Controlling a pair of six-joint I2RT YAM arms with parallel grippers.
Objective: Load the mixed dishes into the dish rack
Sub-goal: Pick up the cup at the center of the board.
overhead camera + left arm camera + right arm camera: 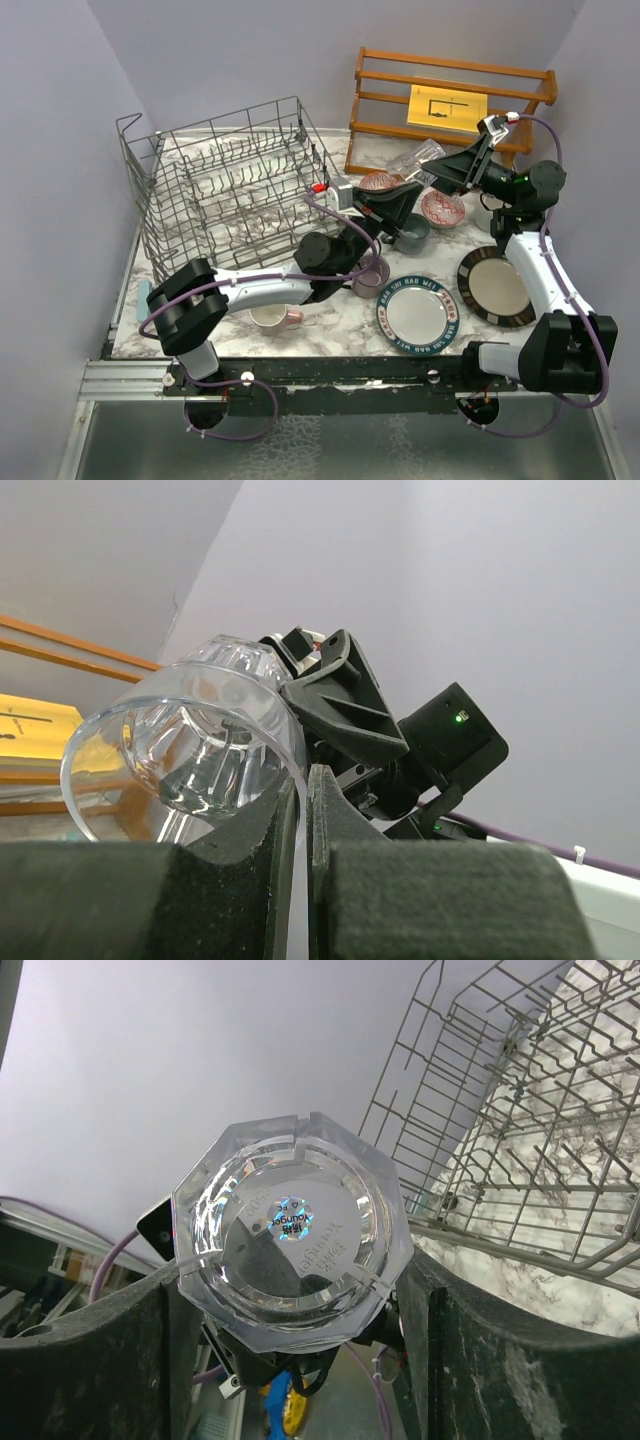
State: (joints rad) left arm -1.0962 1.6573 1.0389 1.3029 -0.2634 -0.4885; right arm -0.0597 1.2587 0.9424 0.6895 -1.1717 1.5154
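Observation:
The clear glass hangs tilted above the table's back right, between both grippers. My left gripper is shut on its rim, with the thin wall pinched between the pads of that gripper. My right gripper faces it from the right. In the right wrist view the glass's octagonal base fills the gap of that gripper, and both fingers press its sides. The dish rack stands at the back left with no dishes in it. Its wires show behind the glass.
On the table lie a blue-rimmed plate, a dark-rimmed plate, a pink mug, a mauve mug, a grey mug and two red-patterned bowls. A wooden shelf stands at the back right.

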